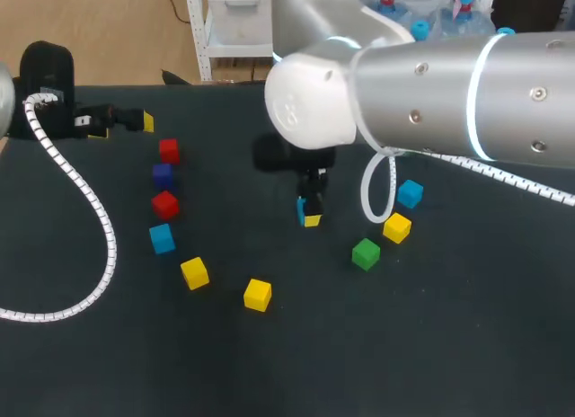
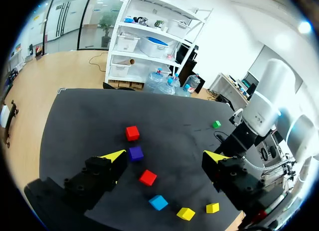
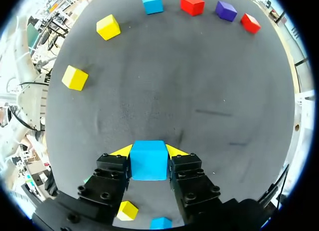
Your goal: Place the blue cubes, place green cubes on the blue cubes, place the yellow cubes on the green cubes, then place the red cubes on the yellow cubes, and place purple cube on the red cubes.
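Note:
My right gripper (image 1: 311, 210) (image 3: 148, 151) is shut on a blue cube (image 3: 148, 160) (image 1: 303, 208), low over the middle of the black table; I cannot tell whether the cube touches the table. A second blue cube (image 1: 410, 193), a yellow cube (image 1: 396, 226) and a green cube (image 1: 365, 253) lie to its right. At the left lie a red cube (image 1: 168, 150), a purple cube (image 1: 163, 175), another red cube (image 1: 165, 204), a third blue cube (image 1: 162, 238) and two yellow cubes (image 1: 194, 272) (image 1: 257, 294). My left gripper (image 1: 126, 120) (image 2: 166, 156) stands open and empty at the far left.
A white coiled cable (image 1: 90, 219) from the left arm loops over the table's left side. Another cable loop (image 1: 377, 188) hangs from the right arm near the right-hand cubes. Bare table (image 1: 359, 345) lies along the front.

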